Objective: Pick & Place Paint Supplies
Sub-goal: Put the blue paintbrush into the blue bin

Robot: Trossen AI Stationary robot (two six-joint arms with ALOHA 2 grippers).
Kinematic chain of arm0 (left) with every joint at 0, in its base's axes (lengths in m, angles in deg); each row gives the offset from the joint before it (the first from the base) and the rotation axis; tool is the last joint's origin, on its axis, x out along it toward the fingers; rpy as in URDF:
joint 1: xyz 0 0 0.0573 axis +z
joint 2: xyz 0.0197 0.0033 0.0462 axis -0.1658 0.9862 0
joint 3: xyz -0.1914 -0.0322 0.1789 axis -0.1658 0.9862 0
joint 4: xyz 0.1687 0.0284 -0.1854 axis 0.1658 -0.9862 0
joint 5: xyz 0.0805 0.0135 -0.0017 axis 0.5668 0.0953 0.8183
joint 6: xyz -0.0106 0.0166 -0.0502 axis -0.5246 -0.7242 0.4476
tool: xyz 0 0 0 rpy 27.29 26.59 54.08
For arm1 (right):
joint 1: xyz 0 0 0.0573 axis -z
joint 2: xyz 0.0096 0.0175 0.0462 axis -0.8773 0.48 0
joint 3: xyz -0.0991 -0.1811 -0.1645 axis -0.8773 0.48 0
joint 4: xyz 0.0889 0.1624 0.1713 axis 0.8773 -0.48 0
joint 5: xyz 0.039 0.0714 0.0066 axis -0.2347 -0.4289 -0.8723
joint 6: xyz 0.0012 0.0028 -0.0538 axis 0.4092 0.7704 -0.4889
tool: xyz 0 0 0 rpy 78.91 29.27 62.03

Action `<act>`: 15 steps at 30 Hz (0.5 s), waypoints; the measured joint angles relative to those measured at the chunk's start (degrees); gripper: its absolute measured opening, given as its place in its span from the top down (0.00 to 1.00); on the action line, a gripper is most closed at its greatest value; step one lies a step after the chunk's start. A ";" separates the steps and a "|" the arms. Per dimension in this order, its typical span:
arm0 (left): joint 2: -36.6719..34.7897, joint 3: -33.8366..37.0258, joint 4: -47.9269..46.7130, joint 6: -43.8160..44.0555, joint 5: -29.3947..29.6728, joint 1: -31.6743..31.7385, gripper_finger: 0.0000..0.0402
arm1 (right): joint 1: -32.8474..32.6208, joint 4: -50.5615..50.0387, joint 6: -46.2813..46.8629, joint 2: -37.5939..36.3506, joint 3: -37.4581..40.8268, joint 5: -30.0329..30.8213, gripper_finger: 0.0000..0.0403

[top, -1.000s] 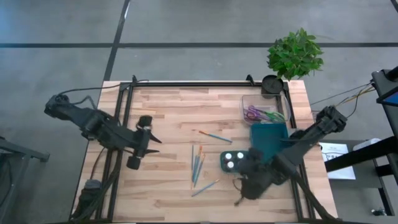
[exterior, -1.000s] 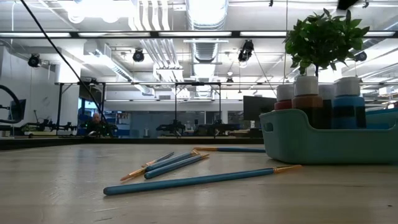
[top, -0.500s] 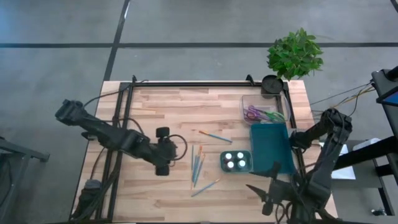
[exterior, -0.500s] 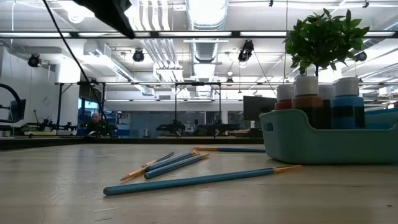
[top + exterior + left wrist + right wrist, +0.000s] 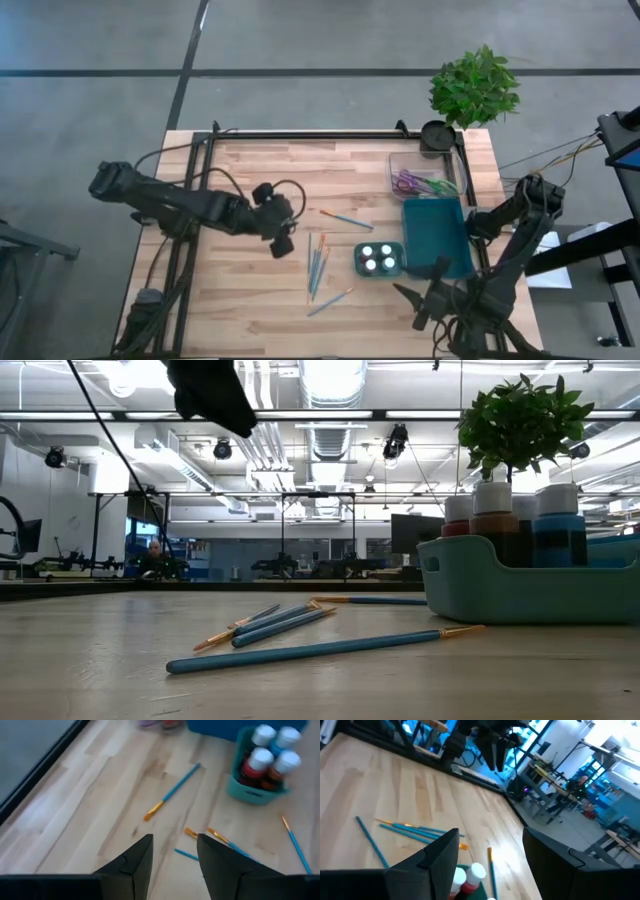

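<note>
Several thin blue-handled paintbrushes (image 5: 318, 266) lie flat on the wooden table near its middle. One brush (image 5: 347, 219) lies apart farther back, and another (image 5: 330, 300) lies nearer the front. White-capped paint tubes (image 5: 520, 525) stand upright in a small square teal holder (image 5: 379, 259). My left gripper (image 5: 283, 243) hovers open just left of the brushes, tilted down; in its wrist view the left gripper (image 5: 175, 855) has nothing between its fingers. My right gripper (image 5: 412, 300) stands open near the front right, beside the holder; the right wrist view shows the right gripper (image 5: 490, 852) holding nothing.
A larger teal tray (image 5: 435, 235) lies right of the holder. A clear box (image 5: 420, 183) with purple things and a potted plant (image 5: 475, 85) stand at the back right. Bare wood (image 5: 260, 175) stretches across the table's left and far parts.
My left gripper has swung toward the table's right and come down, rolling, until it hangs beside the brushes. My right gripper has risen a little and turned. The supplies have not moved.
</note>
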 joint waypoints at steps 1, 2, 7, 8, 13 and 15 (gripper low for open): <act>0.00 0.00 0.08 0.93 -0.02 0.81 0.60 | 0.00 0.05 -0.39 0.00 0.02 0.93 0.46; 0.00 0.00 0.00 1.65 -0.11 1.52 0.60 | 0.00 0.17 -1.26 -0.02 0.02 1.93 0.46; 1.31 0.00 0.05 2.95 -1.87 4.12 0.60 | -0.08 0.21 -5.97 -0.07 -1.73 2.97 0.46; 1.80 0.00 0.07 2.96 -2.07 4.52 0.60 | -0.07 0.22 -6.94 -0.07 -2.14 2.97 0.46; 4.59 0.00 -0.18 2.97 -2.15 6.73 0.60 | -0.07 0.39 -9.90 -0.07 -3.26 2.95 0.46; 6.01 0.00 -0.75 4.58 -2.40 7.82 0.60 | -0.07 0.53 -10.30 -0.07 -3.16 2.92 0.46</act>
